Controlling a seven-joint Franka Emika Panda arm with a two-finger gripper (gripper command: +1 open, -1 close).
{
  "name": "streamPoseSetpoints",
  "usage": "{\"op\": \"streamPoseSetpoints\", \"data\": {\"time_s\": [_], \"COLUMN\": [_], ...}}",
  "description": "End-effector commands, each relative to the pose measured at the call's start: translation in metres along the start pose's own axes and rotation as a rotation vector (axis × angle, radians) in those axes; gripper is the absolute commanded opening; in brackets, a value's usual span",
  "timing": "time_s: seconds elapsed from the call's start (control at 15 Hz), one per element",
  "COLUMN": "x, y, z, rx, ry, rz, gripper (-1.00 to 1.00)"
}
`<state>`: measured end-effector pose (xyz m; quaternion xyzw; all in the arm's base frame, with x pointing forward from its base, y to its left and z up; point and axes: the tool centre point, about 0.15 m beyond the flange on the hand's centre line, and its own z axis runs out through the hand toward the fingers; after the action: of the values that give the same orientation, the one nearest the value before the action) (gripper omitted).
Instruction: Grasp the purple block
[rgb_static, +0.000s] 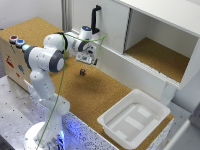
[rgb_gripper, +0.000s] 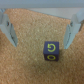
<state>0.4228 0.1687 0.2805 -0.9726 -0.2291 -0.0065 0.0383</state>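
On cork, purple block, seemingly yellow-lettered.

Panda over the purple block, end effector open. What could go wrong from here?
1. In the wrist view the purple block sits off-centre between the open end effector fingers, nearer one finger; that finger may nudge it on descent.
2. The block is tiny beside the end effector, so closing could pinch only a corner and twist it free.

A high exterior view overlooks the whole scene; the wrist view looks closely down on shared cork tabletop.
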Motion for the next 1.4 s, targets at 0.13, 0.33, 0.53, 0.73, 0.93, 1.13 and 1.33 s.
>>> {"op": "streamPoseSetpoints", "data": {"time_s": [0.13,0.33,0.53,0.73,0.93,1.13,1.33], "x": [0.004,0.018,0.028,0.032,0.034,0.036,0.035], "y": [0.022,0.021,0.021,0.017,0.011,0.006,0.006], "z": [0.038,0.048,0.057,0.065,0.074,0.081,0.082], "rx": [-0.056,-0.065,-0.069,-0.071,-0.054,-0.049,-0.058], "ry": [0.004,0.019,0.0,-0.015,-0.032,-0.047,-0.057], "rz": [0.036,0.041,0.024,0.001,-0.015,-0.021,-0.021], "gripper": [1.0,1.0,1.0,1.0,-1.0,-1.0,-1.0]}}
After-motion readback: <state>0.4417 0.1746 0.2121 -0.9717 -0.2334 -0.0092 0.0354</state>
